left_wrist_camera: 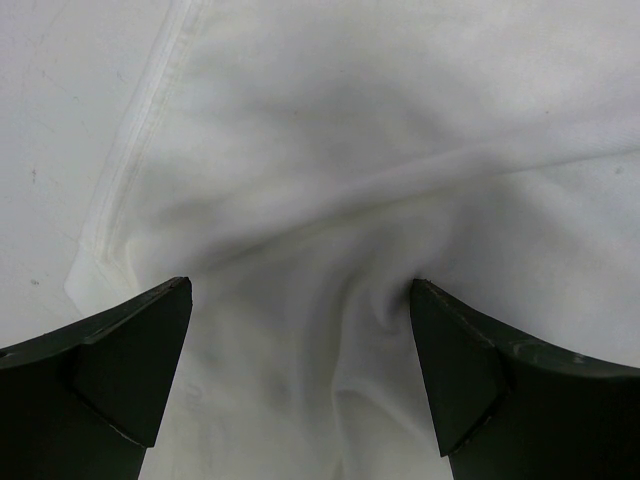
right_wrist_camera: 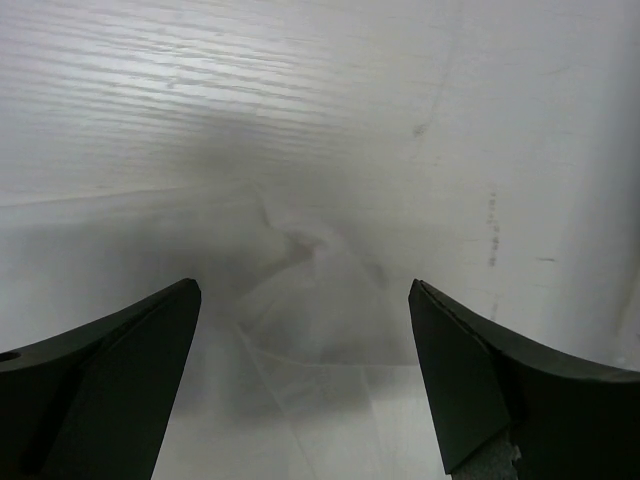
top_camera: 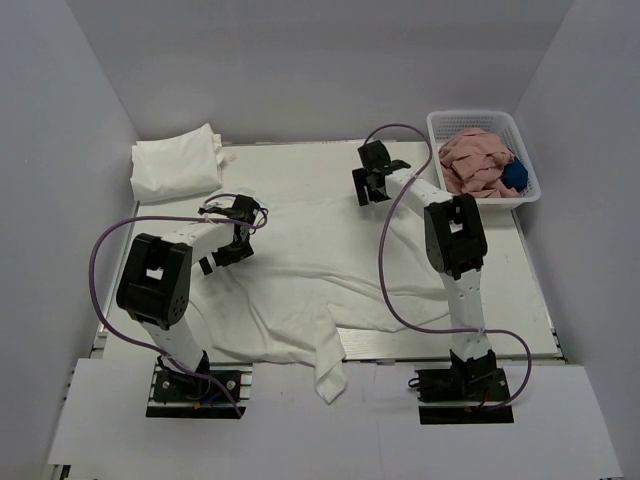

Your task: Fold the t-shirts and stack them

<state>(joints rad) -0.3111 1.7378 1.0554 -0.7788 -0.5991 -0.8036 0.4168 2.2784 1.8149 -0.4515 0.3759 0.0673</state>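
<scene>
One white t-shirt (top_camera: 310,270) lies spread and wrinkled across the middle of the table, with a part hanging over the front edge. A folded white t-shirt bundle (top_camera: 178,165) rests at the back left. My left gripper (top_camera: 243,232) is open low over the spread shirt's left side. In the left wrist view its jaws (left_wrist_camera: 300,285) straddle rumpled cloth (left_wrist_camera: 380,200) beside a hem (left_wrist_camera: 130,160). My right gripper (top_camera: 362,172) is open at the shirt's far edge. Its jaws (right_wrist_camera: 303,285) straddle a thin cloth corner (right_wrist_camera: 320,330) lying on the table (right_wrist_camera: 300,90).
A white plastic basket (top_camera: 437,125) at the back right holds pink cloth (top_camera: 475,160) and something blue (top_camera: 513,175). White walls close in the table on the left, back and right. Purple cables loop off both arms.
</scene>
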